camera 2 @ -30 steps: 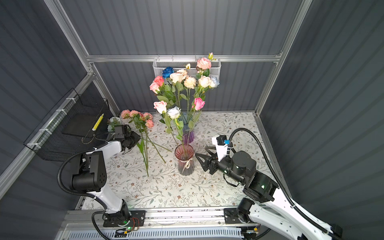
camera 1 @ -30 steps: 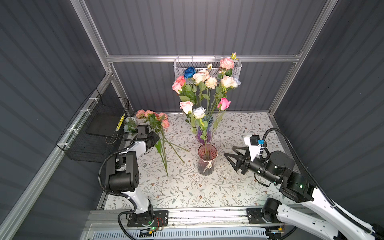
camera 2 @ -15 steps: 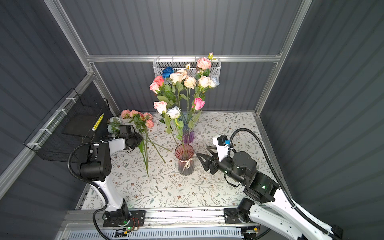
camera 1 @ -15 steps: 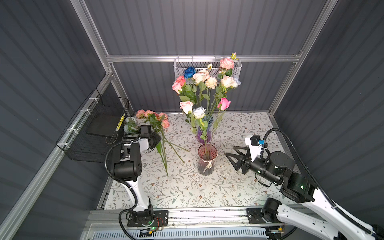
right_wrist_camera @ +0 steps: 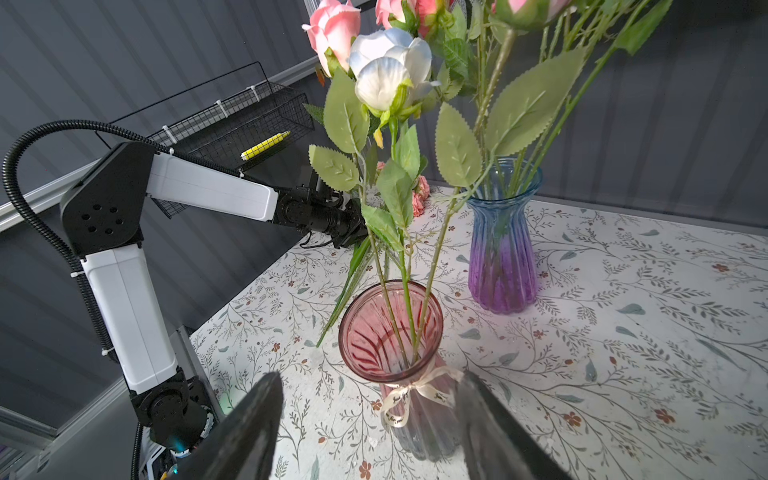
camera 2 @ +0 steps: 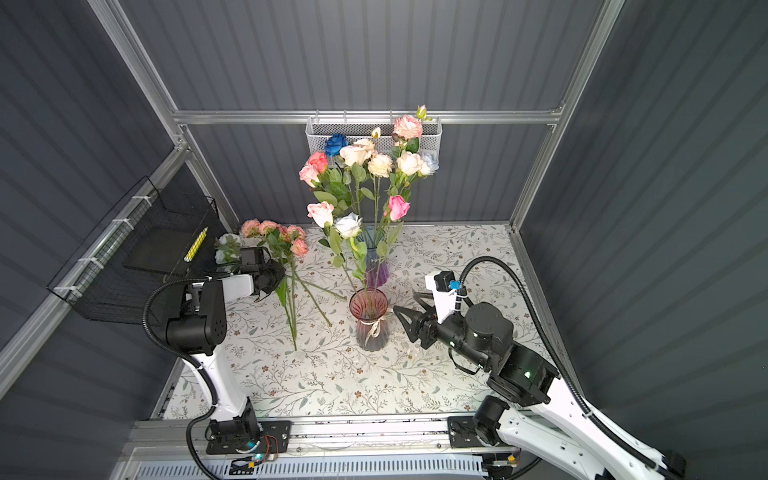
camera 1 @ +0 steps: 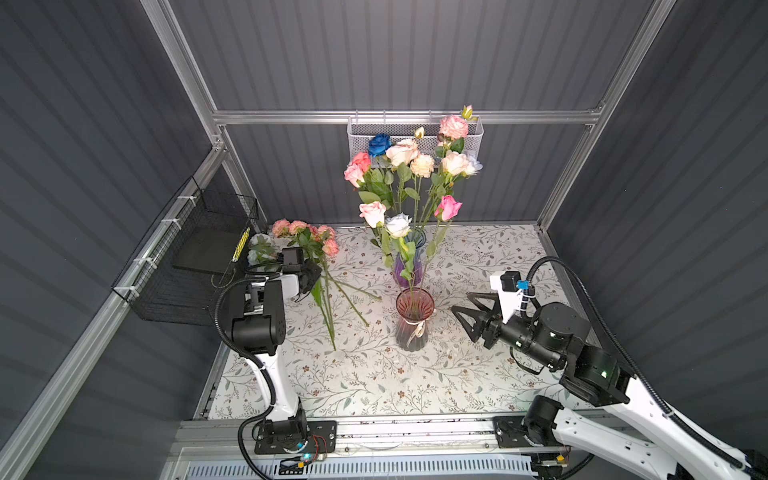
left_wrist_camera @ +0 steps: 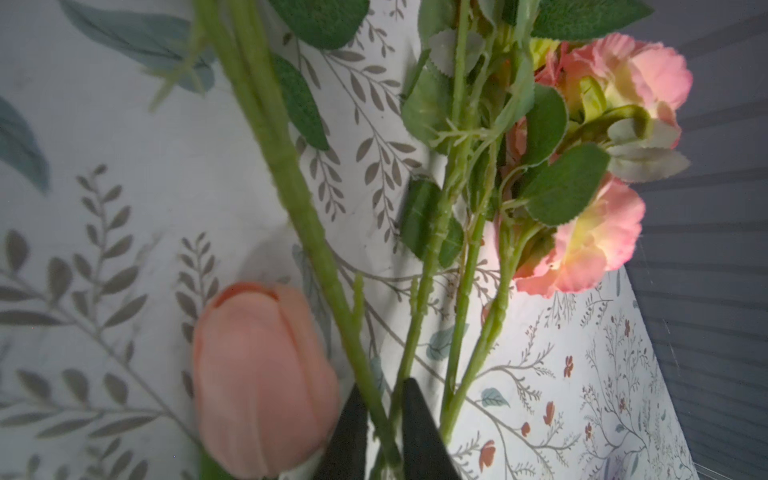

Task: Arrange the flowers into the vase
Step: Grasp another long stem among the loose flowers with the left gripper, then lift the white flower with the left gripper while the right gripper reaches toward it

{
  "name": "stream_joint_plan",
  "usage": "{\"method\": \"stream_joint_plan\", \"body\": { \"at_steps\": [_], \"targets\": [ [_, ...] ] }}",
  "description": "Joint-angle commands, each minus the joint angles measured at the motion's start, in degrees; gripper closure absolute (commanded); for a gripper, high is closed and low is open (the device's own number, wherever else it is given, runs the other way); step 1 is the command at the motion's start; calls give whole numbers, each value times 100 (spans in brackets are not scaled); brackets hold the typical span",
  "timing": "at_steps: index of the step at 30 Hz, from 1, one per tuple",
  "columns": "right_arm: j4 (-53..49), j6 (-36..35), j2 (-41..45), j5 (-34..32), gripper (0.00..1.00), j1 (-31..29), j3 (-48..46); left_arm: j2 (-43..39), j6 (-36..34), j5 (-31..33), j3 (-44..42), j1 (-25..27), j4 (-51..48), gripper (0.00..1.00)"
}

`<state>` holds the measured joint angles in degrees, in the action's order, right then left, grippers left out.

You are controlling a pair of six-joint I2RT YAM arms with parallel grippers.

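Left gripper (left_wrist_camera: pixel 383 384) is down among the loose flowers (camera 1: pixel 320 249) lying at the table's (camera 1: pixel 478 374) back left. Its jaws are pinched around one green stem (left_wrist_camera: pixel 307 216), though I can't quite tell from the wrist view how firmly they bite. Right gripper (camera 1: pixel 460 302) hangs just beside the pink vase (camera 1: pixel 414 320), jaws spread wide, holding nothing. Three stems (right_wrist_camera: pixel 406 291) stand in that vase. The big bunch (camera 1: pixel 401 153) fills the blue-purple vase (camera 1: pixel 409 270) behind.

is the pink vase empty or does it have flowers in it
Not empty. The pink vase stands upright with a few green stems going down through its mouth, their blooms above.
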<state>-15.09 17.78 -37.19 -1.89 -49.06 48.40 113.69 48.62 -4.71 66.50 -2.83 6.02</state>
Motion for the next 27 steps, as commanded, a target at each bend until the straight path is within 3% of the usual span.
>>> {"method": "stream_joint_plan", "body": {
  "at_steps": [1, 6, 16, 27],
  "targets": [
    [-29, -71, 98, -107, 32, 19, 4, 51, -7, 101, 119, -25, 13, 90],
    [-27, -82, 111, -83, 32, 26, 44, -180, 68, 137, 30, -16, 135, 99],
    [-65, -38, 141, -90, 32, 30, 72, -1402, -10, 120, -50, -7, -81, 100],
    [-204, 124, 75, 272, 31, 28, 425, -3962, -470, -232, -39, 357, -1277, 100]
  ]
}}
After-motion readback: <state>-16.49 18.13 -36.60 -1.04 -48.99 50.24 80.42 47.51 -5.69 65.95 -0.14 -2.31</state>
